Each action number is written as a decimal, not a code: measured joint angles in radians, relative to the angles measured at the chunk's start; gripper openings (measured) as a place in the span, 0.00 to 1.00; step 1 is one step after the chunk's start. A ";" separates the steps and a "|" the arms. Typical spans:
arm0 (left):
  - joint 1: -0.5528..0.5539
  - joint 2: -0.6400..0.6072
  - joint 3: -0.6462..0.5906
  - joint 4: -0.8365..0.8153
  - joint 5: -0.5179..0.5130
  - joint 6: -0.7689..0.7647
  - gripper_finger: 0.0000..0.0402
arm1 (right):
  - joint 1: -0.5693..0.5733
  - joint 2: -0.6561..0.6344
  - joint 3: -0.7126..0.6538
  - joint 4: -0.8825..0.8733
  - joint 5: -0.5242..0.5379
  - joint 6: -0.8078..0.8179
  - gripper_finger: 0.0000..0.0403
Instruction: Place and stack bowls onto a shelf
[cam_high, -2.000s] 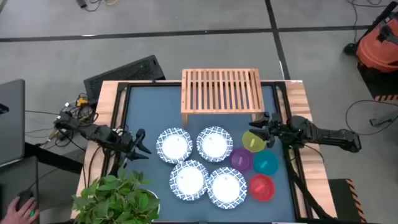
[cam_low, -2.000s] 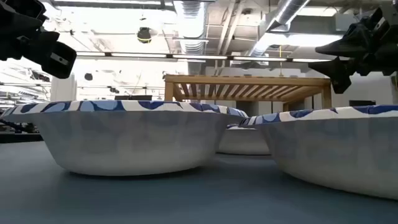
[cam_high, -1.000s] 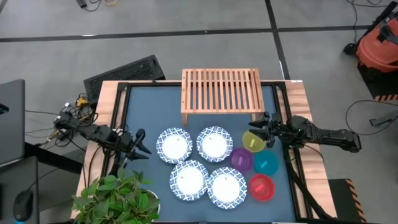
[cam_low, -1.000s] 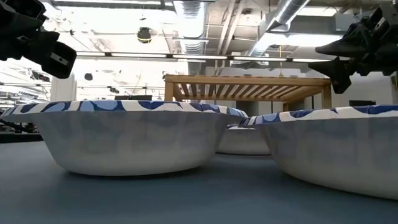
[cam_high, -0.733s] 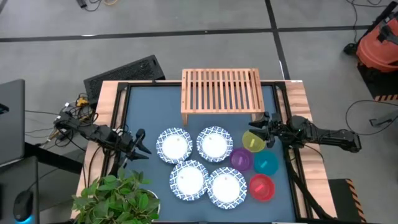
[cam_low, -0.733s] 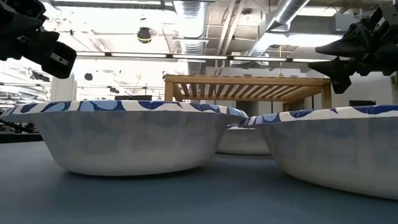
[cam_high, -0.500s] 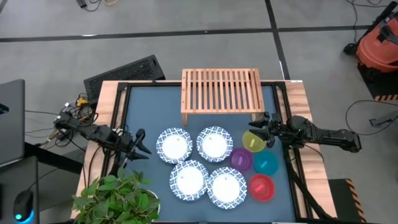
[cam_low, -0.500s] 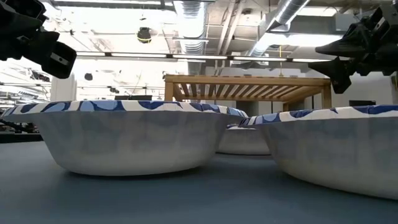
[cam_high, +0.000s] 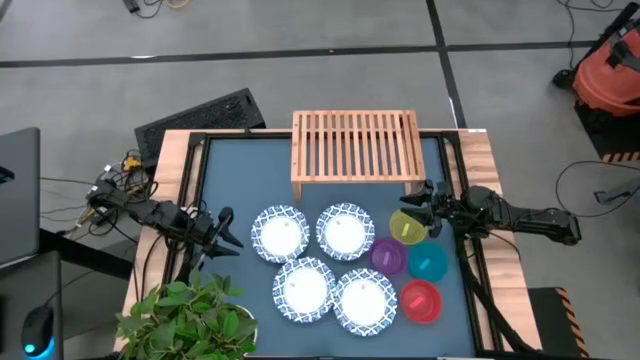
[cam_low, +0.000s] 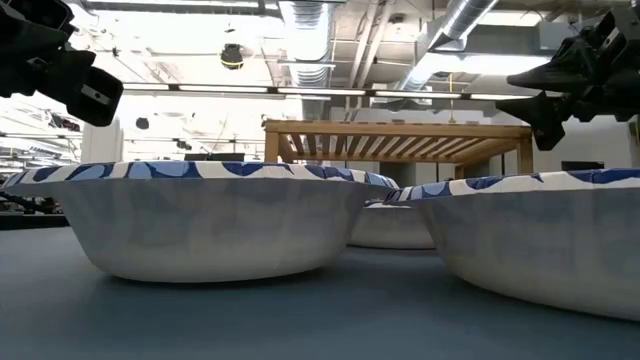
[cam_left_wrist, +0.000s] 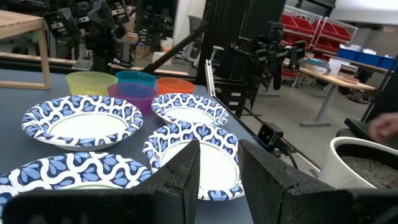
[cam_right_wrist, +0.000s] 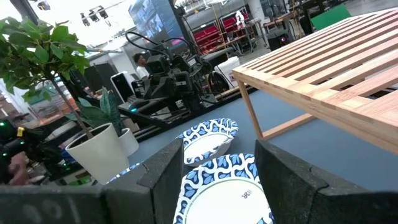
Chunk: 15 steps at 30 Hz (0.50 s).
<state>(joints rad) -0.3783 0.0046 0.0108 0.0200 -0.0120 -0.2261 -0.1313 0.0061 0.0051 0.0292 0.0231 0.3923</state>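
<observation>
Bowls fill the near table: four blue-and-white patterned bowls (cam_high: 322, 262) clustered, small plain bowls (cam_high: 412, 262) beside them. Right gripper (cam_high: 424, 206) hovers half open, empty, over the yellow bowl (cam_high: 405, 227), partly hiding it. Left gripper (cam_high: 226, 230) waits open, empty. Wooden shelf (cam_high: 355, 145) stands behind, bare.

My right gripper (cam_right_wrist: 217, 171) and my left gripper (cam_left_wrist: 217, 168) both have matt black plastic-looking fingers, slightly grainy. The shelf (cam_high: 355, 145) is pale bare wood, smooth and unvarnished in look, with visible grain on its slats. The four patterned bowls (cam_high: 345, 230) beside the shelf look like thin paper or light plastic, with a soft sheen. The yellow bowl (cam_high: 405, 227) looks like smooth, slightly translucent plastic. The table top (cam_high: 240, 170) is a dull blue-grey matt sheet.
</observation>
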 joint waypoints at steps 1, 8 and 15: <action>0.000 0.000 0.000 0.000 0.000 -0.003 0.23 | 0.000 0.000 0.000 0.000 0.000 0.000 0.55; 0.000 0.000 0.000 0.015 -0.072 -0.045 0.23 | 0.000 0.000 0.000 0.000 0.000 0.000 0.55; 0.000 0.000 0.000 0.017 -0.090 -0.298 0.23 | 0.000 0.000 0.000 0.000 0.000 0.000 0.55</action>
<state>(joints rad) -0.3779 0.0048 0.0105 0.0368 -0.1020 -0.5240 -0.1310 0.0062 0.0050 0.0292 0.0231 0.3923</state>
